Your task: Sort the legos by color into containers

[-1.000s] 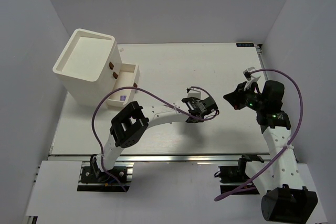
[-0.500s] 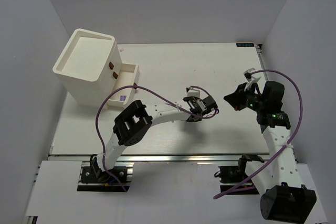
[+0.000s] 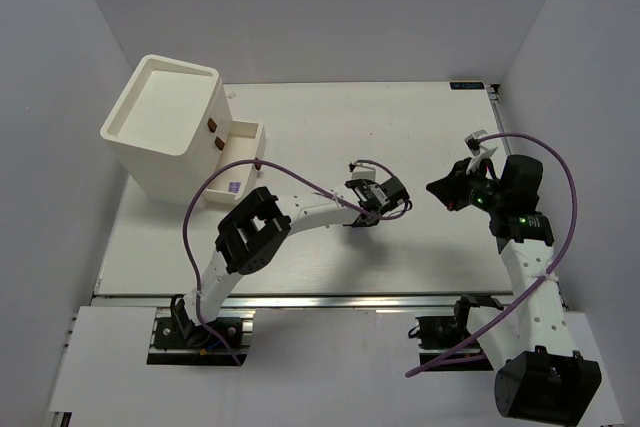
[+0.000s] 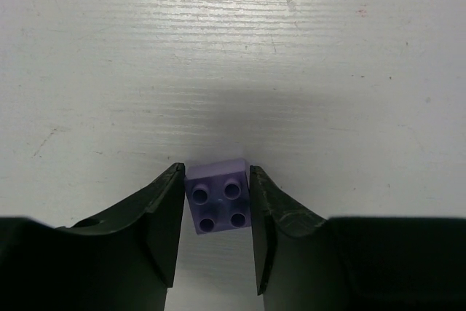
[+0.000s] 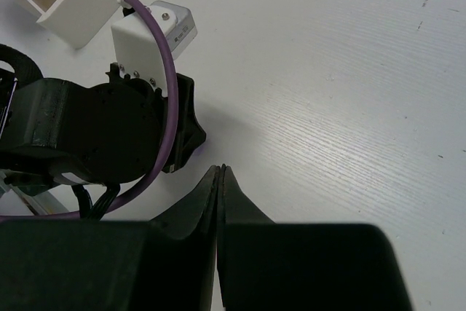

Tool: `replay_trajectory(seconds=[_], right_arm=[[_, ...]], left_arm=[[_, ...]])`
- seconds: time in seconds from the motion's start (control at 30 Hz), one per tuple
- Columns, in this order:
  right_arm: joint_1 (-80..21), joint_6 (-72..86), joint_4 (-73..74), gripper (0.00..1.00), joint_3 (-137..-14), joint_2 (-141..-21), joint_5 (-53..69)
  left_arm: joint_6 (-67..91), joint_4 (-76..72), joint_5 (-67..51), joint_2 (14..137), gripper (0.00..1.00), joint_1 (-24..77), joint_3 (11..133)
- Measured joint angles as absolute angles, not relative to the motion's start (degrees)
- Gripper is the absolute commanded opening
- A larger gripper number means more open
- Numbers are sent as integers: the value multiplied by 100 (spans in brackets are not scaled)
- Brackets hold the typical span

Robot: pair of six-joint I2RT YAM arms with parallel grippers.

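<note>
A lavender lego (image 4: 218,198) with four studs sits between the black fingers of my left gripper (image 4: 215,170), and both fingers touch its sides. In the top view my left gripper (image 3: 378,197) is at mid-table and hides the lego. My right gripper (image 3: 435,188) is shut and empty, just right of the left one; its closed tips (image 5: 220,169) hover above the table. The cream-white box (image 3: 165,127) stands at the far left with an open drawer (image 3: 240,142) showing a small lavender patch. The patch is another lego.
Brown knobs (image 3: 213,126) mark the drawer fronts. A drawer corner (image 5: 73,1) and the left wrist's camera block (image 5: 151,30) show in the right wrist view. Purple cables loop off both arms. The table's far edge runs along the back wall.
My left gripper has shifted slightly up and to the left in the top view, and its elbow has swung right. The right arm has stayed still.
</note>
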State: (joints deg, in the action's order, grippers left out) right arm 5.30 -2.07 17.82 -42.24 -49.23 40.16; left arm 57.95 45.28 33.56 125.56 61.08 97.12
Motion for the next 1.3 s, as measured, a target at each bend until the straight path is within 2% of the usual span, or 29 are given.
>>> replay_trajectory(seconds=[0.1, 0.43, 0.67, 0.87, 1.1, 1.3], right_arm=[[537, -207, 1782, 0, -4224, -4923, 4034], [563, -207, 1782, 0, -4219, -4930, 4075], [565, -215, 1782, 0, -4219, -4965, 4176], [567, -242, 1782, 0, -4219, -4967, 4329], [567, -290, 1782, 0, -4219, -4991, 4464], [567, -320, 1780, 0, -4134, -5030, 4558]], left_arm=[[5795, 4504, 3358, 12558, 35, 6108, 9712], [5808, 4388, 3402, 12473, 0, 6108, 9553], [5655, 4803, 3583, 11992, 0, 6106, 9244], [5478, 5579, 4139, 10945, 0, 5951, 9148], [5133, 6517, 5094, 9612, 0, 5140, 8838], [4622, 6810, 5629, 9574, 0, 4351, 8694]])
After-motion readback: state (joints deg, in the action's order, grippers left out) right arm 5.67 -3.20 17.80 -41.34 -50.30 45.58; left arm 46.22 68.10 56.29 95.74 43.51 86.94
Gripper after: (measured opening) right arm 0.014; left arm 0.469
